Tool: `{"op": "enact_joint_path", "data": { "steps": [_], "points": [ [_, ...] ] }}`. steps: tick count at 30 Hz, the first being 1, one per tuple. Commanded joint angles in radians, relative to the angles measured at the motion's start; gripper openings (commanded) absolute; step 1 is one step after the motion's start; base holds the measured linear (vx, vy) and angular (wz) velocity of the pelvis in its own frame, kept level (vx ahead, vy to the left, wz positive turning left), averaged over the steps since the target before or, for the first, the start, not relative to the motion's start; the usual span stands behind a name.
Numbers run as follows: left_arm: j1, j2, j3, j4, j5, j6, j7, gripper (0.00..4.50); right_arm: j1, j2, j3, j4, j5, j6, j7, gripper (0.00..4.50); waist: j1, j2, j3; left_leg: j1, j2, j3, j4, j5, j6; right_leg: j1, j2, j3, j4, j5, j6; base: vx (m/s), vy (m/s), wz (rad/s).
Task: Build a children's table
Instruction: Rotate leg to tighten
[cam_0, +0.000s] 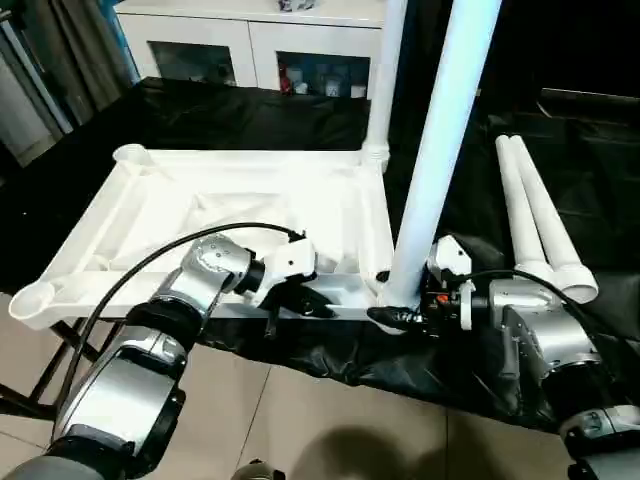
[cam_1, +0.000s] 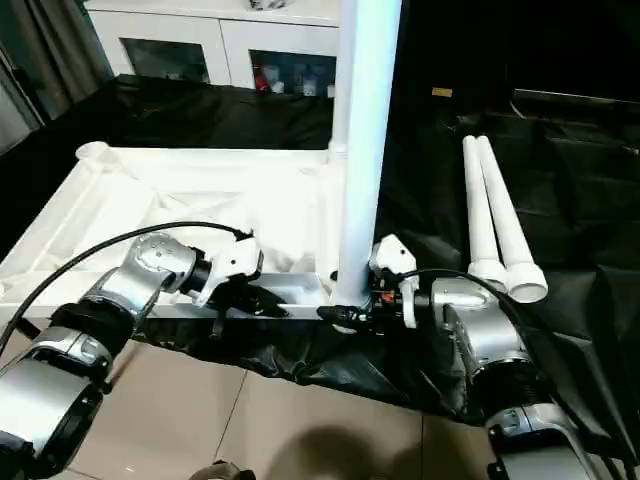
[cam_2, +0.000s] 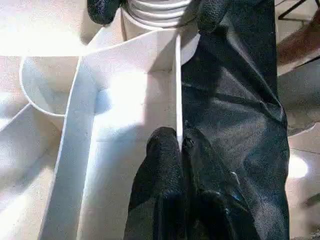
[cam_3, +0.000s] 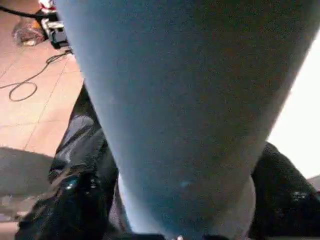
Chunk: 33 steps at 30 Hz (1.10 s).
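Black-draped tabletop (cam_0: 250, 120): left hand (cam_0: 300, 298) pinches the children's table (cam_0: 200, 210) rim, right hand (cam_0: 400, 316) straddles the upright leg (cam_0: 440, 150), which might tip if unseated.

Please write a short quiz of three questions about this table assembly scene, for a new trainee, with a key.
1. True or false: two legs already stand upright in corner sockets of the tabletop.
2. What does the left gripper pinch?
A. a loose leg
B. the near rim of the tabletop
C. the black cover
3. How many loose legs lie on the black cover?

Key
1. True: the near leg, with the right gripper at its base, and the far leg.
2. B; the left wrist view shows its fingers shut on the thin rim.
3. Two, side by side, right of the tabletop.
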Motion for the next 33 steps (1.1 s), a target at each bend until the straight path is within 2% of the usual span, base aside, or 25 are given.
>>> {"op": "enact_joint_path", "data": {
  "steps": [1, 5, 7, 9, 11, 12, 13, 15, 16, 17, 18, 19, 21, 22, 23, 24, 27, 28, 30, 31, 33],
  "points": [
    [0.005, -0.022, -0.039, -0.020, 0.006, -0.010, -0.026, 0.00, 0.007, 0.017, 0.039, -0.025, -0.009, 0.013, 0.008, 3.10, 0.001, -0.014, -0.073, 0.014, 0.053, -0.018, -0.066, -0.171, 0.103, 0.059, -0.078, 0.060, -0.075, -0.190, -0.218, 0.000, 0.000, 0.00],
    [0.007, -0.034, -0.024, -0.018, 0.002, 0.016, 0.010, 0.00, 0.025, 0.049, 0.011, -0.029, -0.003, 0.022, -0.073, 2.83, 0.002, -0.012, -0.071, 0.015, 0.053, -0.018, -0.068, -0.179, 0.096, 0.057, -0.079, 0.060, -0.078, -0.210, -0.212, 0.000, 0.000, 0.00],
    [-0.011, -0.062, -0.001, -0.004, 0.009, 0.064, 0.112, 0.00, 0.032, 0.099, -0.027, -0.019, -0.010, 0.026, -0.212, 2.77, 0.000, -0.014, -0.066, 0.019, 0.052, -0.017, -0.071, -0.215, 0.078, 0.054, -0.079, 0.060, -0.088, -0.278, -0.199, 0.000, 0.000, 0.00],
    [-0.019, -0.072, 0.005, 0.004, 0.010, 0.077, 0.147, 0.00, 0.030, 0.116, -0.038, -0.008, -0.020, 0.021, -0.267, 2.76, -0.004, -0.012, -0.062, 0.024, 0.052, -0.019, -0.076, -0.245, 0.057, 0.050, -0.081, 0.059, -0.095, -0.340, -0.185, 0.000, 0.000, 0.00],
    [-0.045, -0.109, 0.027, 0.030, 0.013, 0.117, 0.258, 0.00, 0.017, 0.172, -0.077, 0.037, -0.047, 0.012, -0.452, 2.75, -0.013, -0.016, -0.060, 0.029, 0.046, -0.022, -0.078, -0.273, 0.032, 0.049, -0.081, 0.057, -0.107, -0.424, -0.154, 0.000, 0.000, 0.00],
    [-0.061, -0.135, 0.039, 0.045, 0.010, 0.135, 0.316, 0.00, 0.005, 0.211, -0.105, 0.067, -0.051, 0.012, -0.561, 2.75, -0.017, -0.014, -0.057, 0.028, 0.046, -0.021, -0.078, -0.276, 0.025, 0.045, -0.082, 0.059, -0.108, -0.440, -0.148, 0.000, 0.000, 0.00],
    [-0.070, -0.156, 0.047, 0.051, 0.006, 0.148, 0.348, 0.00, -0.004, 0.238, -0.125, 0.087, -0.055, 0.010, -0.643, 2.75, -0.027, -0.014, -0.056, 0.032, 0.043, -0.026, -0.080, -0.301, 0.008, 0.045, -0.083, 0.055, -0.112, -0.481, -0.141, 0.000, 0.000, 0.00],
    [-0.080, -0.182, 0.050, 0.058, 0.011, 0.156, 0.403, 0.00, -0.019, 0.267, -0.136, 0.115, -0.070, 0.008, -0.735, 2.74, -0.031, -0.016, -0.056, 0.029, 0.038, -0.026, -0.080, -0.297, 0.014, 0.047, -0.081, 0.053, -0.120, -0.504, -0.117, 0.000, 0.000, 0.00],
    [-0.084, -0.195, 0.048, 0.062, 0.018, 0.157, 0.435, 0.00, -0.026, 0.281, -0.138, 0.128, -0.078, 0.004, -0.770, 2.74, -0.031, -0.015, -0.058, 0.031, 0.039, -0.024, -0.078, -0.291, 0.024, 0.045, -0.081, 0.055, -0.121, -0.491, -0.116, 0.000, 0.000, 0.00],
    [-0.086, -0.208, 0.047, 0.065, 0.021, 0.161, 0.454, 0.00, -0.036, 0.297, -0.146, 0.142, -0.083, -0.001, -0.818, 2.74, -0.030, -0.015, -0.060, 0.029, 0.039, -0.024, -0.079, -0.272, 0.032, 0.048, -0.081, 0.056, -0.119, -0.460, -0.122, 0.000, 0.000, 0.00],
    [-0.089, -0.221, 0.043, 0.067, 0.029, 0.162, 0.488, 0.00, -0.048, 0.316, -0.154, 0.156, -0.085, -0.011, -0.856, 2.74, -0.029, -0.005, -0.061, 0.029, 0.040, -0.024, -0.080, -0.267, 0.034, 0.048, -0.080, 0.057, -0.117, -0.440, -0.125, 0.000, 0.000, 0.00],
    [-0.091, -0.233, 0.040, 0.068, 0.034, 0.163, 0.503, 0.00, -0.059, 0.328, -0.154, 0.166, -0.100, -0.037, -0.886, 2.74, -0.031, -0.011, -0.063, 0.027, 0.041, -0.023, -0.081, -0.254, 0.036, 0.049, -0.078, 0.058, -0.111, -0.383, -0.138, 0.000, 0.000, 0.00],
    [-0.092, -0.243, 0.035, 0.066, 0.042, 0.158, 0.517, 0.00, -0.068, 0.340, -0.151, 0.173, -0.110, -0.081, -0.893, 2.74, -0.029, -0.008, -0.065, 0.027, 0.042, -0.022, -0.080, -0.249, 0.040, 0.049, -0.078, 0.059, -0.109, -0.354, -0.148, 0.000, 0.000, 0.00],
    [-0.090, -0.242, 0.029, 0.067, 0.048, 0.145, 0.507, 0.00, -0.072, 0.345, -0.157, 0.178, -0.108, -0.100, -0.884, 3.30, -0.027, -0.010, -0.066, 0.026, 0.042, -0.020, -0.078, -0.238, 0.053, 0.052, -0.078, 0.061, -0.105, -0.314, -0.161, 0.000, 0.000, 0.00],
    [-0.090, -0.241, 0.028, 0.067, 0.049, 0.143, 0.504, 0.00, -0.072, 0.345, -0.157, 0.178, -0.108, -0.101, -0.882, 3.44, -0.027, -0.010, -0.066, 0.026, 0.042, -0.020, -0.078, -0.238, 0.053, 0.052, -0.078, 0.061, -0.105, -0.314, -0.161, 0.000, 0.000, 0.00],
    [-0.089, -0.239, 0.025, 0.066, 0.050, 0.138, 0.496, 0.00, -0.073, 0.345, -0.159, 0.177, -0.107, -0.104, -0.878, 3.44, -0.027, -0.010, -0.068, 0.021, 0.042, -0.022, -0.078, -0.219, 0.061, 0.057, -0.078, 0.061, -0.098, -0.279, -0.170, 0.000, 0.000, 0.00],
    [-0.071, -0.206, 0.007, 0.056, 0.052, 0.075, 0.430, 0.00, -0.063, 0.295, -0.138, 0.169, -0.106, -0.130, -0.793, 3.61, -0.025, -0.012, -0.074, 0.017, 0.043, -0.020, -0.074, -0.178, 0.086, 0.062, -0.077, 0.061, -0.087, -0.191, -0.193, 0.000, 0.000, 0.00],
    [-0.066, -0.196, 0.001, 0.052, 0.054, 0.058, 0.408, 0.00, -0.059, 0.282, -0.138, 0.164, -0.094, -0.129, -0.757, 3.87, -0.025, -0.012, -0.076, 0.014, 0.044, -0.020, -0.071, -0.153, 0.099, 0.063, -0.077, 0.061, -0.079, -0.141, -0.205, 0.000, 0.000, 0.00],
    [-0.056, -0.178, -0.004, 0.046, 0.048, 0.038, 0.366, 0.00, -0.051, 0.257, -0.135, 0.157, -0.085, -0.132, -0.698, 3.92, -0.024, -0.011, -0.080, 0.011, 0.045, -0.019, -0.066, -0.119, 0.125, 0.063, -0.076, 0.060, -0.069, -0.073, -0.226, 0.000, 0.000, 0.00],
    [-0.050, -0.167, -0.004, 0.042, 0.045, 0.027, 0.338, 0.00, -0.047, 0.238, -0.130, 0.155, -0.085, -0.138, -0.660, 3.92, -0.022, -0.012, -0.078, 0.008, 0.044, -0.017, -0.064, -0.118, 0.140, 0.065, -0.075, 0.058, -0.068, -0.059, -0.235, 0.000, 0.000, 0.00],
    [-0.039, -0.144, -0.004, 0.035, 0.035, 0.012, 0.278, 0.00, -0.037, 0.199, -0.118, 0.141, -0.076, -0.138, -0.571, 4.09, -0.016, -0.012, -0.078, 0.011, 0.048, -0.015, -0.063, -0.129, 0.148, 0.065, -0.076, 0.058, -0.068, -0.063, -0.237, 0.000, 0.000, 0.00]
  ]
}}
